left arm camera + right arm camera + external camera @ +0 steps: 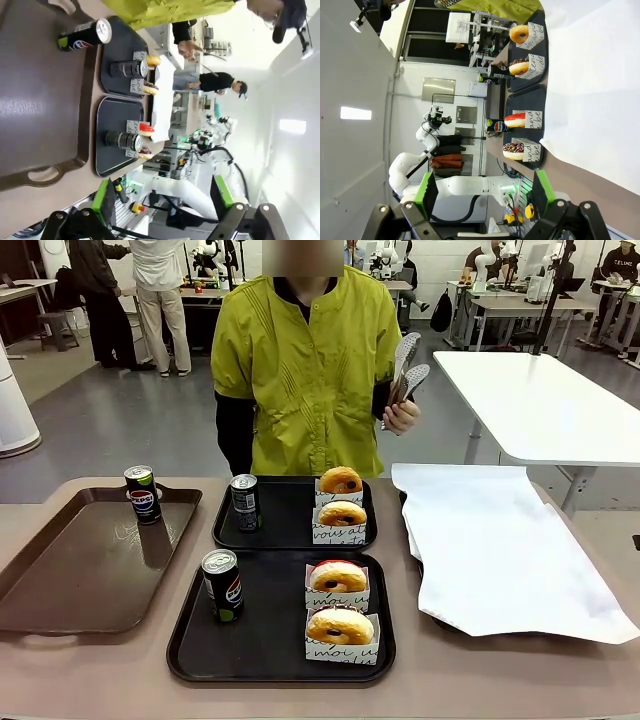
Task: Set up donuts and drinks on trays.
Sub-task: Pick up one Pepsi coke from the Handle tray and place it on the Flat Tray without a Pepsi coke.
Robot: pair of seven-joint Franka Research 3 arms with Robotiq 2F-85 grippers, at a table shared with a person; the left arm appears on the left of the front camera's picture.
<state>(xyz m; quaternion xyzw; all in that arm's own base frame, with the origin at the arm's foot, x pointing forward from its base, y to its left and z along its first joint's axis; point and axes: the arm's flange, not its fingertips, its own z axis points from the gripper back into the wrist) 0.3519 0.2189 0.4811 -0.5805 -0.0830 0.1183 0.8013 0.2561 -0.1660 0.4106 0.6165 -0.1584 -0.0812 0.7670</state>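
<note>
The can on the brown tray reads "PEPSI" beside its round logo. The can on the near black tray shows the same logo. The white donut boxes carry black cursive, partly legible: "moi" on the nearest, "vous" on a farther box.

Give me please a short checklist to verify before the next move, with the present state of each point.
1. Near black tray holds one can and two boxed donuts: ok.
2. Far black tray holds one can and two donuts: ok.
3. Third can on the brown tray, not a black tray: not ok.
4. All cans upright: ok.
5. Left gripper open, empty: ok.
6. Right gripper open, empty: ok.
</note>
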